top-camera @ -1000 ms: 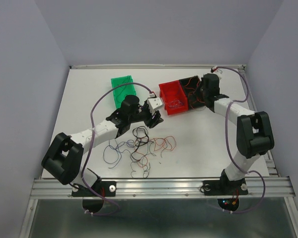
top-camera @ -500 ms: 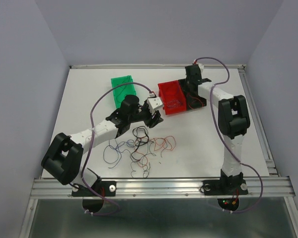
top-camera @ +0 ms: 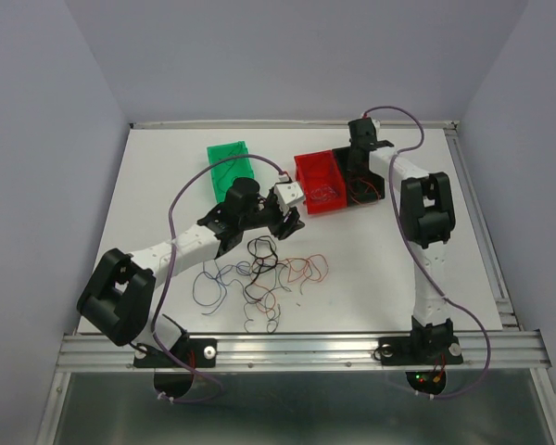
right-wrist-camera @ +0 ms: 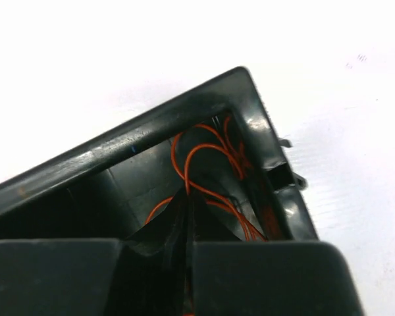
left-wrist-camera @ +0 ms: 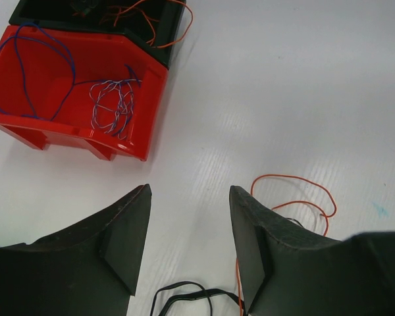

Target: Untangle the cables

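A: What has shifted since a second ago?

B: The right arm (top-camera: 424, 209) has folded in from the right side of the table (top-camera: 167, 185) and now stands more upright. Its right gripper (top-camera: 359, 170) has come round to the far end of the black bin (top-camera: 371, 193). The left arm has kept its place.

A: How do the right jaws stand?

B: Pressed together, tips down inside the black bin. Orange wires (right-wrist-camera: 204, 155) curl right at the tips. Whether one is pinched, I cannot tell.

A: And the left gripper (top-camera: 287, 222)?

B: Parted fairly wide with nothing between the fingers, hovering over bare table near the red bin (top-camera: 317, 181).

A: Where are the cables (top-camera: 264, 273)?

B: Most lie as loose curls on the table in front of the left gripper, near its front edge. The left wrist view shows a black loop (left-wrist-camera: 184, 289) under the fingers and an orange strand (left-wrist-camera: 296, 191) just beside the right finger. Blue-purple wires (left-wrist-camera: 112, 105) lie in the red bin, and a few strands in the green bin (top-camera: 230, 167).
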Robot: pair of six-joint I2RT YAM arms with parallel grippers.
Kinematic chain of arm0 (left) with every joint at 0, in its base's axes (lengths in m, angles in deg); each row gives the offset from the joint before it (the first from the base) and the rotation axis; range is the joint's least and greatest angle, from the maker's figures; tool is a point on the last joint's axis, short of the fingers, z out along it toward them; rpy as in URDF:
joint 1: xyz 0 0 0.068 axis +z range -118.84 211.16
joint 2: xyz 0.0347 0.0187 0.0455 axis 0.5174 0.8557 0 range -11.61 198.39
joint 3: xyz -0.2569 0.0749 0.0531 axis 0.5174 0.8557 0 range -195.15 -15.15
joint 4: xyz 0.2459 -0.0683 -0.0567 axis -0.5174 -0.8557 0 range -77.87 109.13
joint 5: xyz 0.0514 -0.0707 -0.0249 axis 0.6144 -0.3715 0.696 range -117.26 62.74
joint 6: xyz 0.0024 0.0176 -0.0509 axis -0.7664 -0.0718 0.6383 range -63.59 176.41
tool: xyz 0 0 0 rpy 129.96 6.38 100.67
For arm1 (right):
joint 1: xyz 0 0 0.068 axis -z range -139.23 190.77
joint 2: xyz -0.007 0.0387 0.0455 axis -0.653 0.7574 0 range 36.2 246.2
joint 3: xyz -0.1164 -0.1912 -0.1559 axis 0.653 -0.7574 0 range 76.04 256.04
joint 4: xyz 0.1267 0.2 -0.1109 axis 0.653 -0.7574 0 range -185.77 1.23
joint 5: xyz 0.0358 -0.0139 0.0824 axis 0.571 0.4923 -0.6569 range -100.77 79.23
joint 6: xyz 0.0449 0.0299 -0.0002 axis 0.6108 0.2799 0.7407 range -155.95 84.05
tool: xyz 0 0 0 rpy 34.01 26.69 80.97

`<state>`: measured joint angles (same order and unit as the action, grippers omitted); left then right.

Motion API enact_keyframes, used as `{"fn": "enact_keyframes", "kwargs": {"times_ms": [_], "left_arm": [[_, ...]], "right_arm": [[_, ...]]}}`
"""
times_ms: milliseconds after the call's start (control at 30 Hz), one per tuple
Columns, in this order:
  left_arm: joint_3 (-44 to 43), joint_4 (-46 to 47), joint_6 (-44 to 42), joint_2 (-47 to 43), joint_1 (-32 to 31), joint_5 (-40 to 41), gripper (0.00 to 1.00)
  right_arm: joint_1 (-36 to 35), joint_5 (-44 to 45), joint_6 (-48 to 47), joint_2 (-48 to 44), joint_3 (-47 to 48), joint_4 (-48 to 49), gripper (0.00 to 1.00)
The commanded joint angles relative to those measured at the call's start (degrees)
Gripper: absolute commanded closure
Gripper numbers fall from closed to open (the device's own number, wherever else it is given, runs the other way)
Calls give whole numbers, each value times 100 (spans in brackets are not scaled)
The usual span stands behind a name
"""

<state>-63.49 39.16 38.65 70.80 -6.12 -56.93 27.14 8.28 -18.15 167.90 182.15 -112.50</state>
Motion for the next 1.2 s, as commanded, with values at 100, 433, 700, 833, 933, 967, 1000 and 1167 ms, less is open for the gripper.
{"fn": "enact_keyframes", "kwargs": {"times_ms": [100, 433, 700, 833, 933, 967, 1000, 1167], "left_arm": [[-88, 133, -79, -226, -16, -56, 38], [-79, 124, -79, -234, -16, -48, 39], [-80, 133, -87, -261, -8, -65, 39], [-53, 132, -87, -296, -16, -65, 39], [-44, 141, -96, -313, -16, -83, 38], [-44, 141, -79, -331, -8, -83, 38], [-36, 141, -79, -348, -8, -65, 38], [87, 317, 35, -585, 88, 180, 38]], "right_arm": [[9, 20, -67, -82, 157, -89, 81], [-35, -244, -75, -1251, -274, 52, 64], [-52, -164, 65, -1972, -959, 183, 38], [-79, -244, 415, -2831, -2063, 342, 24], [-87, -226, 732, -3386, -2873, 631, 19], [-96, -252, 829, -3562, -3137, 745, 19], [-131, -305, 865, -3955, -3714, 860, 19], [-167, -516, 1093, -4846, -5125, 1686, 23]]}}
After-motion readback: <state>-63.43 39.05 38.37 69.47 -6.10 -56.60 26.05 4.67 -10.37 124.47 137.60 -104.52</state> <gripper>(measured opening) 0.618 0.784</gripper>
